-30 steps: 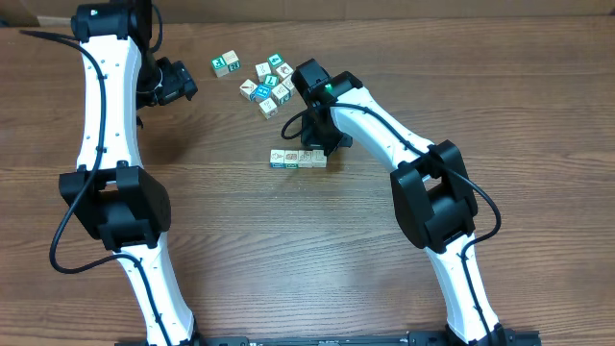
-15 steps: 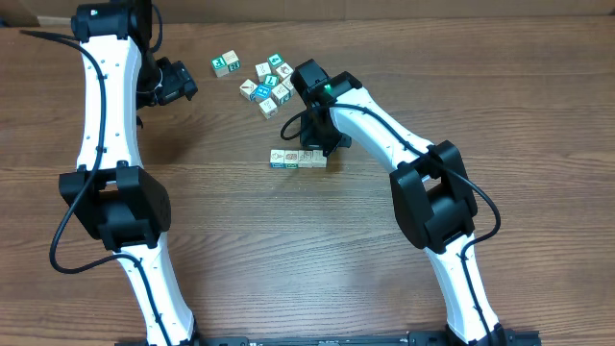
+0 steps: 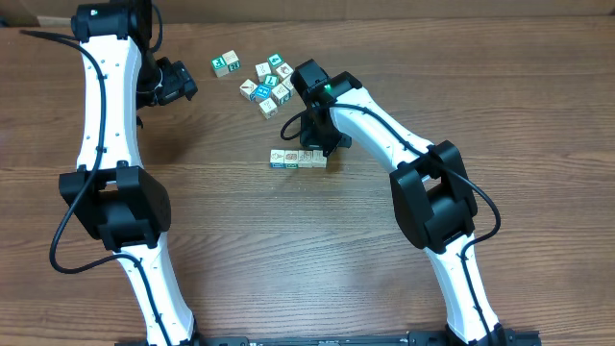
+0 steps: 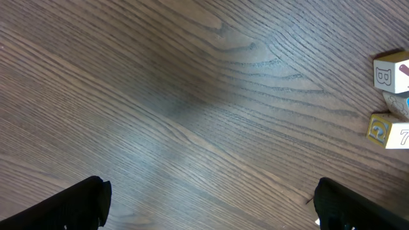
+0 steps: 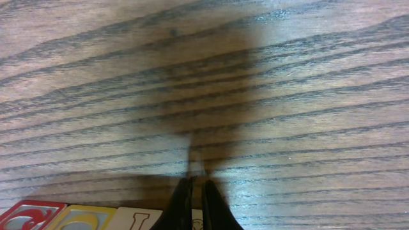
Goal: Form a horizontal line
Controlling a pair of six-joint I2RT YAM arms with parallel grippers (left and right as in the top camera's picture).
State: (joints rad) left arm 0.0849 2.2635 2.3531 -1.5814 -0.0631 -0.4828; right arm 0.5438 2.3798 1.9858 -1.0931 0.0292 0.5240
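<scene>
Squaring up the row of cubes [image 3: 298, 159] mid-worktop [image 3: 288, 250] probably calls for slow, low nudges that keep the cubes flush. From the left: the left fingers [image 4: 83, 203] are spread wide, well apart from the row. The right fingers [image 5: 184, 207], pressed together and empty, sit at its right end, contact unclear.

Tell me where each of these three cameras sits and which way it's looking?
Overhead: fixed above the table, looking straight down; shows both whole arms, the row of cubes and the bunch of cubes.
Left wrist: on the left arm, looking down at mostly bare wood; the left gripper shows dark fingertips wide apart at the bottom corners.
Right wrist: low over the table; the right gripper is shut at the bottom edge.
Shared: overhead and right wrist both show the row of cubes.
</scene>
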